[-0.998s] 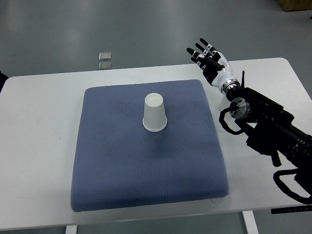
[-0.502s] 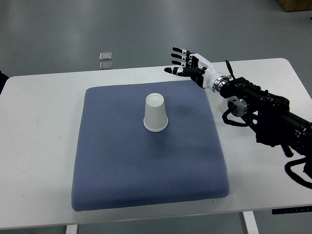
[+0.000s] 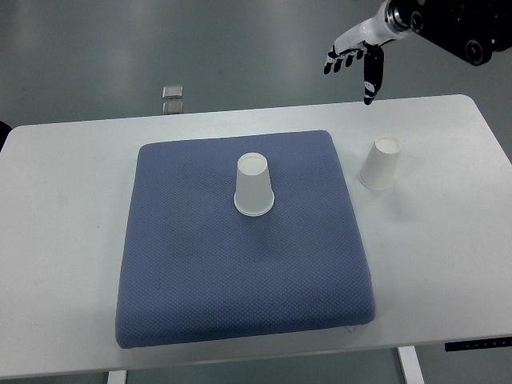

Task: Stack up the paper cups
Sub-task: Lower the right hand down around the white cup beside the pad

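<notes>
The right hand (image 3: 352, 54) is seen at the top right, raised above the far edge of the table (image 3: 72, 240), with its black arm (image 3: 448, 24) entering from the upper right corner. Its fingers (image 3: 340, 62) are spread and relaxed, pointed down and to the left, and the thumb (image 3: 370, 80) hangs straight down apart from them. Nothing is held and nothing is touched by the hand.

Two paper cups are placed upside down. One cup (image 3: 254, 186) is set on the blue mat (image 3: 240, 280), a little behind the mat's middle. The other cup (image 3: 380, 163) is set on the bare table just beside the mat's right edge, apart from the mat, and is tilted slightly in the view. The cups are well apart and are not stacked. The hand is held above and behind the right cup, clear of it.

The mat covers most of the table's middle, and its near half is left open. Bare table is left in strips to the mat's left and right, wider on the right, where open room lies in front of and beside the right cup. A small clear object (image 3: 172, 98) is seen on the floor beyond the table's far edge
</notes>
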`<move>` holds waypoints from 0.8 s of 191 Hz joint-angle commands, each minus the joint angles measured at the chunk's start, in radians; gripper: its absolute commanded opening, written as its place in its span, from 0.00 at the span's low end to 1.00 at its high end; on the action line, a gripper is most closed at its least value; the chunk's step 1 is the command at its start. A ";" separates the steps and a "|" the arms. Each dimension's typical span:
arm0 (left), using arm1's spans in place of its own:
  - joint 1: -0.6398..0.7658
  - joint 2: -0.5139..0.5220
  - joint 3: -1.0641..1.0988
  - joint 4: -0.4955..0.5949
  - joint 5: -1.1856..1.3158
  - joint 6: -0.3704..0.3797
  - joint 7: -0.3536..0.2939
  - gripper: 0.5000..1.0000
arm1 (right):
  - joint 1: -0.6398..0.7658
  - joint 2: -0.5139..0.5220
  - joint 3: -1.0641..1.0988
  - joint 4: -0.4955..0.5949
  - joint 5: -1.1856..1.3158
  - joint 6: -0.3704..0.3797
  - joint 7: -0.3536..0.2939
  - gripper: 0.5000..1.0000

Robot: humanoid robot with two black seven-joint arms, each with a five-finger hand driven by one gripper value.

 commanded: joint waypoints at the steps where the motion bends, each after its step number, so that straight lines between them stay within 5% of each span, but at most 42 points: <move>1: 0.000 0.000 0.001 -0.008 -0.001 0.000 0.000 1.00 | 0.116 0.000 -0.044 0.075 -0.013 0.000 0.000 0.85; 81: 0.000 0.000 0.003 -0.005 -0.002 0.000 0.002 1.00 | 0.207 -0.020 -0.056 0.163 -0.036 0.000 0.000 0.85; 153: 0.002 0.000 0.003 0.003 -0.004 0.002 0.002 1.00 | 0.018 -0.056 -0.050 0.140 -0.031 0.000 -0.005 0.85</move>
